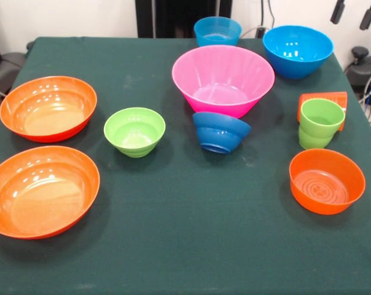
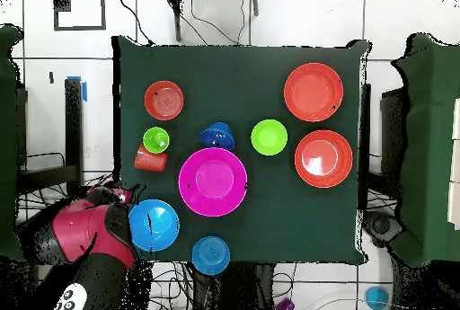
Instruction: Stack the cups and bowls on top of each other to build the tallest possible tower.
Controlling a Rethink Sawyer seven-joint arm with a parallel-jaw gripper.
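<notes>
Nothing stacked yet on the green table (image 1: 173,246); judged to be at the very start, with every piece standing alone. In the overhead view, red arm (image 2: 83,234) folded over the table's 7 o'clock corner, with the gripper (image 2: 117,206) at its end just off the cloth edge; fingers apart, their tips showing at the front view's top right corner. Big pink bowl (image 2: 213,181) at about 2 o'clock from the gripper, near the table's middle, upright and mouth up, probably the base to build on. Two wide shallow orange bowls (image 2: 314,92) (image 2: 323,158) well apart from the arm, side by side at the table's 3 o'clock edge. Nearest to the gripper: one sky blue bowl (image 2: 154,225), just beside at 4 o'clock; the other (image 2: 210,254) further along at the 6 o'clock edge. Smaller orange bowl (image 2: 163,101) at 12 to 1 o'clock. Lime green bowl (image 2: 269,137) past the pink one. Dark blue bowl (image 1: 220,131) tipped, resting against the pink bowl's wall. Lime green cup (image 2: 155,139) upright at 1 o'clock, with the orange cup (image 2: 150,159) beside it, lying on its side, long axis roughly 9-to-3. Likely needs a short reach toward 1 to 2 o'clock.
</notes>
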